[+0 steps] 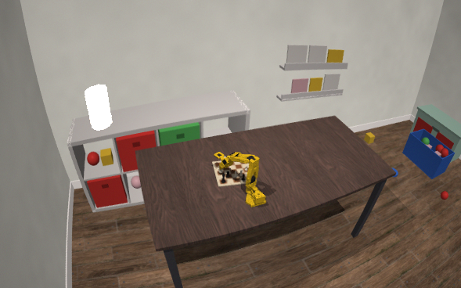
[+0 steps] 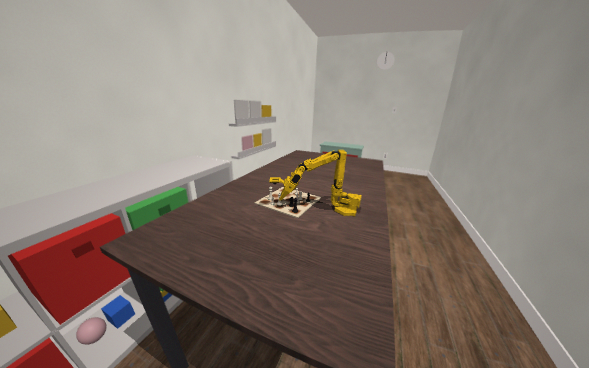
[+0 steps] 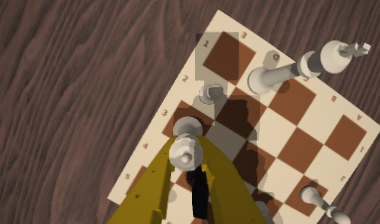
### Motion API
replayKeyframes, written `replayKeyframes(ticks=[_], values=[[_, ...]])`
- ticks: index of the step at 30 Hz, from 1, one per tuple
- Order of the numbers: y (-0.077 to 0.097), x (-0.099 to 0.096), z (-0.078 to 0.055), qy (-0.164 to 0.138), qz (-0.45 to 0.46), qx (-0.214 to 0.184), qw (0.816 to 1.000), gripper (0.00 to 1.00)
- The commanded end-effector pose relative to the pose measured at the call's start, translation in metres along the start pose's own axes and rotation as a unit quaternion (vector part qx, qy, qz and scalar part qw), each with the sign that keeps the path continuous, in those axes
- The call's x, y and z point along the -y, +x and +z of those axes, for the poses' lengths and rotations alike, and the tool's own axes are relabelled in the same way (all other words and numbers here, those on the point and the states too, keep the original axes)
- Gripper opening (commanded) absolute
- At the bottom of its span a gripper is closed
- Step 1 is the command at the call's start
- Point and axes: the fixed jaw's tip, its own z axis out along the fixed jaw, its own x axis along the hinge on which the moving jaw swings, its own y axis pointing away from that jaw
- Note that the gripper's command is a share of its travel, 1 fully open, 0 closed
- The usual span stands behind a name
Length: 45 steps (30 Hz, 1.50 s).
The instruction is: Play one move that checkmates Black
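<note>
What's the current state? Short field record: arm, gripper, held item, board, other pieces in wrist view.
arm: yellow arm on the dark table, reaching over the board
gripper: gripper shut on a white piece
held item: white piece, round-topped; type unclear
board: small chessboard, edge marked with letters and numbers
other pieces: white king, tall white piece, small white piece, white piece at the lower right edge
</note>
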Motion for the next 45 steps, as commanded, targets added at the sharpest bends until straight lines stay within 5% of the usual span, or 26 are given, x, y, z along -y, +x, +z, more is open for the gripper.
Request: replayKeyframes(ticks=[1,45], values=[[-0.002,-0.002,0.0,-0.002,-0.002,0.002,1.0,0.0],[0.012,-0.002,0.013,-0.002,-0.002,0.001,1.0,0.0]])
